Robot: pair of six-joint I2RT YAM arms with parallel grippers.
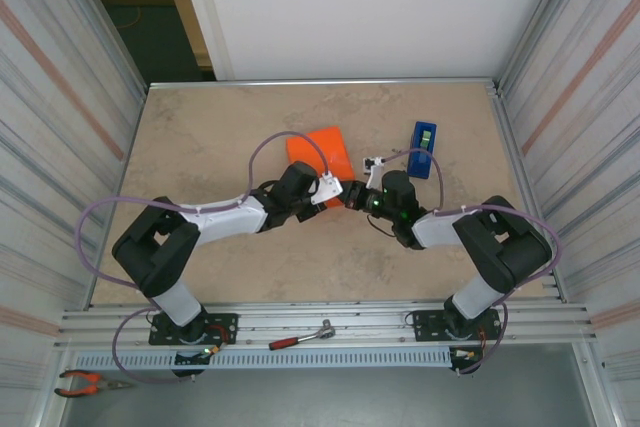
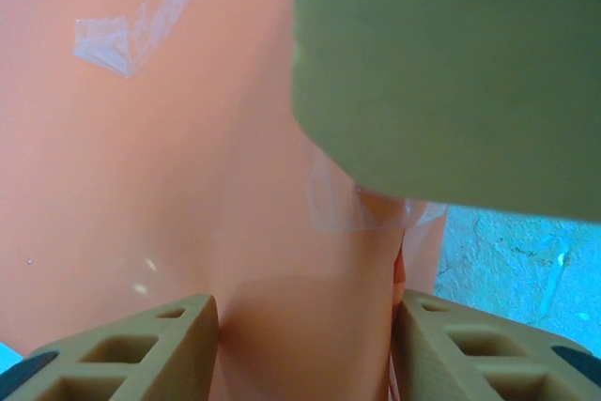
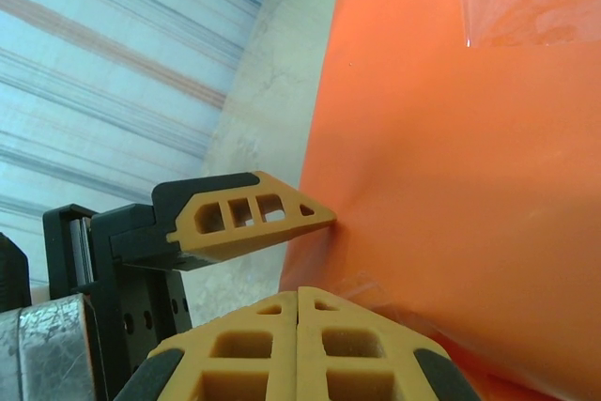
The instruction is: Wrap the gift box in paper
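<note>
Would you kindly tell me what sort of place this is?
Probably a robotics lab cell: beige stone-patterned table walled by ribbed grey panels, aluminium mounting rail, red-handled ratchet wrench.

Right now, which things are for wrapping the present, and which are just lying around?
For the job: orange paper, clear tape stuck on it, blue tape dispenser.
Just lying about: red-handled ratchet, orange-handled pliers.

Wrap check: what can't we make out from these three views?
- Gift box: covered by the paper.
- Paper's near edge, top view: behind the left arm.
- Left wrist view, upper right: blurred tan mass, too close to identify.
- Left fingers flank the paper; whether they clamp it is unclear.
</note>
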